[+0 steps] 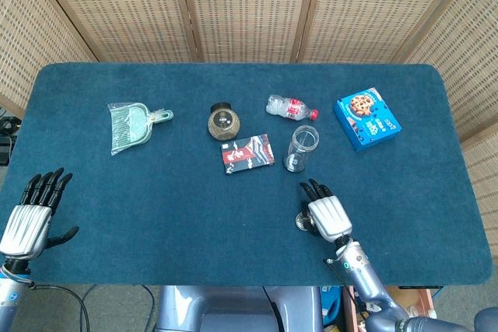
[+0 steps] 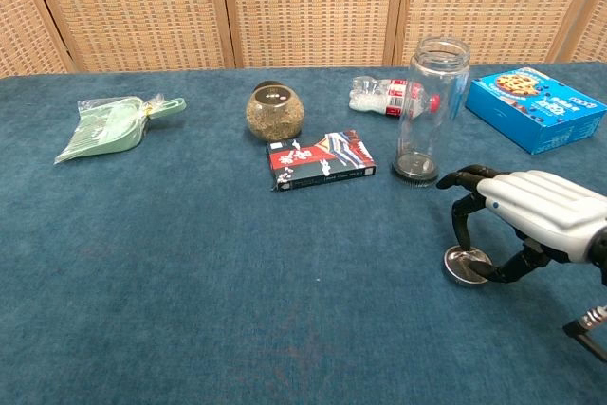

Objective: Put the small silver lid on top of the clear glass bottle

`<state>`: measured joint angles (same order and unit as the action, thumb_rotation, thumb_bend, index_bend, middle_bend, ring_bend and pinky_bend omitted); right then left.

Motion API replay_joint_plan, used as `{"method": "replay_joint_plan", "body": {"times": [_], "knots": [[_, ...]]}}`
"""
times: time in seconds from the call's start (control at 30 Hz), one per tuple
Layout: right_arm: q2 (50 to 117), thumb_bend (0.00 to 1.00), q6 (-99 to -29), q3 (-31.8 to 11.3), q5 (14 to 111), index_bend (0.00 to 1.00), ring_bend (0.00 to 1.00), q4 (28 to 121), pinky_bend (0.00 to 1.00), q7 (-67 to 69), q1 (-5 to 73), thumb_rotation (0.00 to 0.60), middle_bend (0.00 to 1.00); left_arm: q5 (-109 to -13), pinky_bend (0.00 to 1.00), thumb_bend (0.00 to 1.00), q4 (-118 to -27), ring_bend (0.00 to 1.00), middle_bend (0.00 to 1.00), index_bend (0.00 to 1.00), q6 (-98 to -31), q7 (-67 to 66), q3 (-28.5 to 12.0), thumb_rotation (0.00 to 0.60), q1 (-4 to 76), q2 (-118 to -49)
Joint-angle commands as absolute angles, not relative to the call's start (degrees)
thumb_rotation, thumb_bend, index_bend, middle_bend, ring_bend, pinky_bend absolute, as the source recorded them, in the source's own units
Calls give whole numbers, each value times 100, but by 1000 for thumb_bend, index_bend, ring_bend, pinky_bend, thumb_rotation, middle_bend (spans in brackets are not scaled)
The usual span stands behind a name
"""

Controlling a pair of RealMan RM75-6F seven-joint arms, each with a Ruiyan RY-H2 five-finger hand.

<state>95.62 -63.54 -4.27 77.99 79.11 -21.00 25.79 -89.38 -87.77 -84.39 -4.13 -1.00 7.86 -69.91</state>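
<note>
Woven screen behind a blue surface

Tan wicker panels (image 1: 249, 5) in wooden frames span the top; blue carpeted surface (image 1: 156, 200) fills the middle.

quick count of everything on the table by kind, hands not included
bottles: 2, glass bottle and plastic bottle
lid: 1
jar: 1
boxes: 2, cookie box and card box
dustpan: 1
total: 7

Right hand (image 1: 326, 216) covers most of silver lid (image 1: 301, 223) in head view; grip unclear.
</note>
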Motion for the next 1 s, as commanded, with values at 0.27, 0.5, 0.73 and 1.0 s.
{"method": "replay_joint_plan", "body": {"times": [0.27, 0.5, 0.73, 1.0], "knots": [[9591, 480, -6358, -431, 7762, 604, 0, 7921, 221, -2148, 2594, 600, 194, -8948, 0, 190, -8784, 0, 0, 0, -8456, -390, -100, 600, 785, -6982], [9584, 529, -6313, -444, 7677, 614, 0, 7955, 222, -2240, 2616, 600, 190, -8958, 0, 190, -8783, 0, 0, 0, -8470, -369, -95, 600, 779, -6973], [9548, 556, -6263, -449, 7573, 614, 0, 8025, 222, -2363, 2629, 600, 183, -8968, 0, 190, -8794, 0, 0, 0, -8480, -377, -94, 600, 778, -6965], [9511, 556, -6282, -433, 7518, 615, 0, 8090, 222, -2432, 2616, 600, 183, -8970, 0, 190, -8806, 0, 0, 0, -8468, -376, -91, 600, 784, -6965]]}}
